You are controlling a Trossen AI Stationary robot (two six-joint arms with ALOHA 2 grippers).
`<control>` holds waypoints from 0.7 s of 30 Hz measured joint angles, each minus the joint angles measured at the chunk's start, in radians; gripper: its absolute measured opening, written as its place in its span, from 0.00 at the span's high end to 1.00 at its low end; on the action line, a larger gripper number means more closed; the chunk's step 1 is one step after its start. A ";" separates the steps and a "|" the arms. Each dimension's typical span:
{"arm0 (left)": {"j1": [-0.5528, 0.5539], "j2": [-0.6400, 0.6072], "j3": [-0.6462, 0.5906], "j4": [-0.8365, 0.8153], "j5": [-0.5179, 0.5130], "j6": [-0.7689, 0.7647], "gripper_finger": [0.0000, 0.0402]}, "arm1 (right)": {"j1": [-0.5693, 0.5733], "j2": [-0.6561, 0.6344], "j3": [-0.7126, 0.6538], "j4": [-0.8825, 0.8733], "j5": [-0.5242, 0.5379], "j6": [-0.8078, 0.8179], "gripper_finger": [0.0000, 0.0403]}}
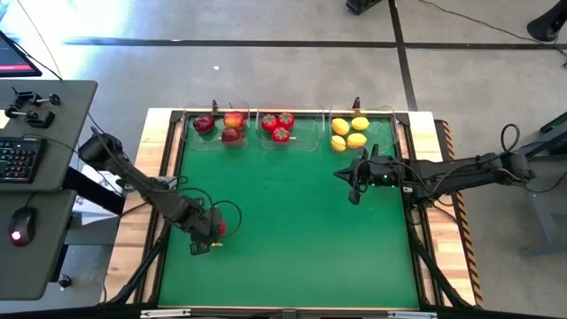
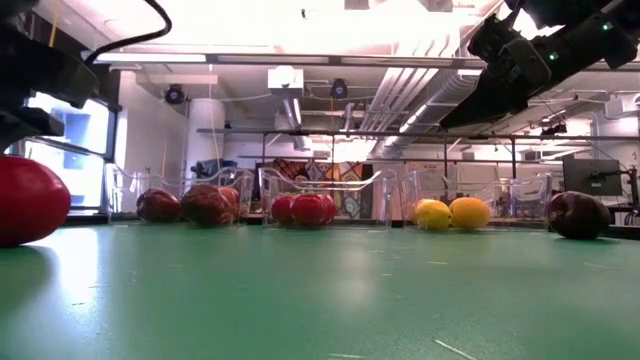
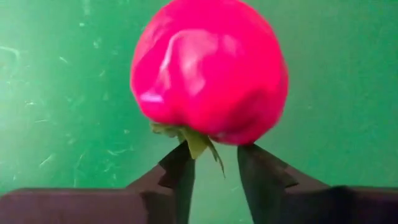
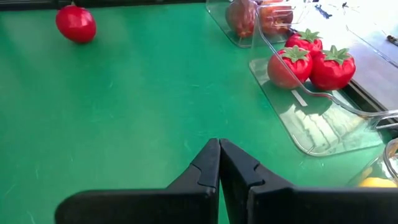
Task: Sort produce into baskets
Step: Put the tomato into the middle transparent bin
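A bright red green-topped fruit (image 3: 208,68) lies on the green mat (image 1: 292,221) near its left side. My left gripper (image 3: 214,155) points down right beside it, open, its fingertips at the fruit's leafy end. Three clear baskets stand along the far edge. The left basket (image 1: 199,137) holds dark apples (image 1: 217,124). The middle one (image 1: 306,140) holds red green-topped fruits (image 1: 277,126). The right one (image 1: 376,135) holds lemons (image 1: 348,133). My right gripper (image 4: 219,144) hangs shut above the mat, in front of the lemon basket, holding nothing. My left gripper comes at the fruit from above with its fingers apart, and a green leaf (image 3: 198,142) shows between the tips. I cannot tell whether either finger touches the fruit. The fruit rests on the mat.
A dark red apple (image 2: 578,213) lies loose on the mat at the right in the low view. In the high view I cannot find it. A wooden frame (image 1: 425,133) borders the mat. A desk with a keyboard (image 1: 18,159) stands to the left.
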 joint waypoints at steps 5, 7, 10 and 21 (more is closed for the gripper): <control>0.038 0.000 0.000 -0.051 -0.011 0.020 0.89 | 0.000 0.000 0.000 0.000 0.000 0.000 1.00; 0.051 0.000 0.000 -0.072 -0.015 0.044 0.95 | 0.000 0.000 0.000 0.000 0.000 0.000 1.00; 0.064 0.000 0.000 -0.088 -0.030 0.079 0.99 | 0.000 0.000 0.000 0.000 0.000 0.000 1.00; 0.138 0.000 0.007 -0.104 -0.079 0.185 1.00 | 0.000 0.000 0.000 0.000 0.000 0.000 1.00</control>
